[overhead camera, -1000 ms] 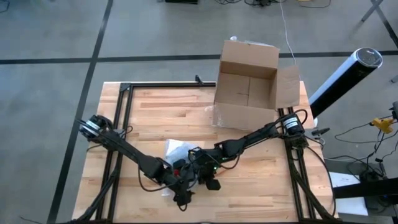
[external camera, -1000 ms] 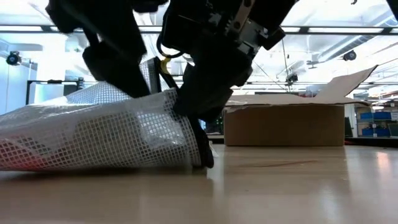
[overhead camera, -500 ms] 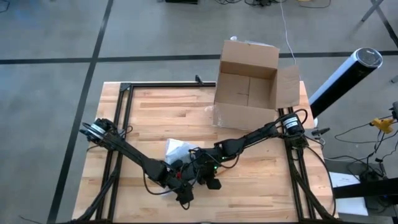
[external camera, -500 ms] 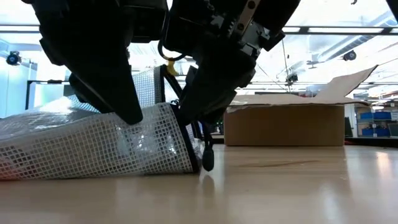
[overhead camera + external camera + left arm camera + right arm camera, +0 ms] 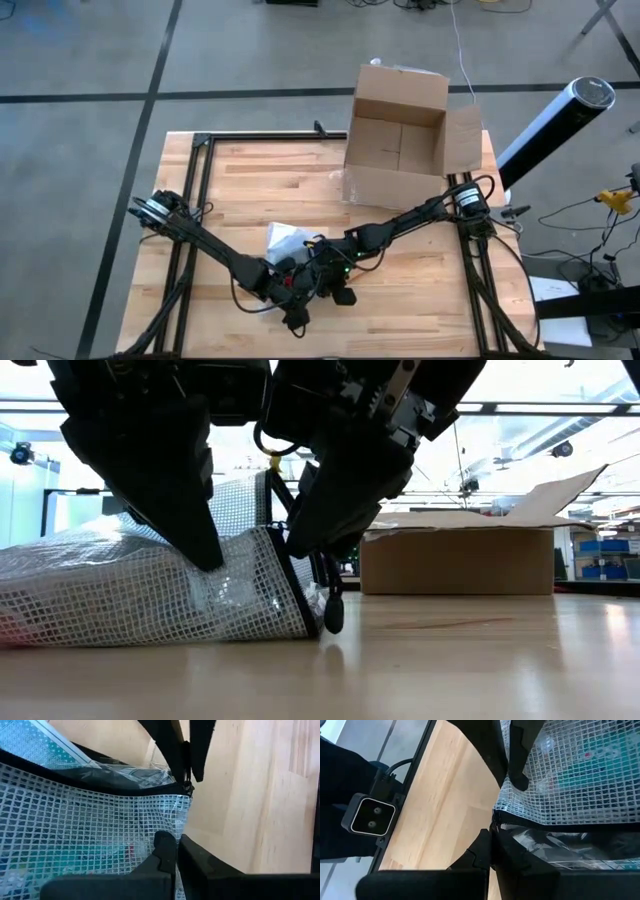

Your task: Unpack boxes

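One box [image 5: 398, 138] stands open at the table's [image 5: 260, 185] far edge, its flaps spread, well apart from both arms; nothing shows inside it from above. Nearer the front edge lies the mesh pouch [image 5: 150, 595], flat on the wood, with both arms crowded over its end.

What has changed within the last second is the left gripper [image 5: 175, 851]: it stood wide over the pouch and has now snapped fully together, its fingers pinching the mesh wall just under the zip line. The right gripper [image 5: 492, 847] has stayed clamped all the while, nipping what looks like the zip end or its pull at the pouch's corner. In the low view the pouch has been pressed down a little under the left arm.

So the pouch is now held at two points, one at the zip's end and one on the mesh wall beside it. As I judge it, that sets up drawing the zip open, with one claw anchoring the fabric while the other pulls.
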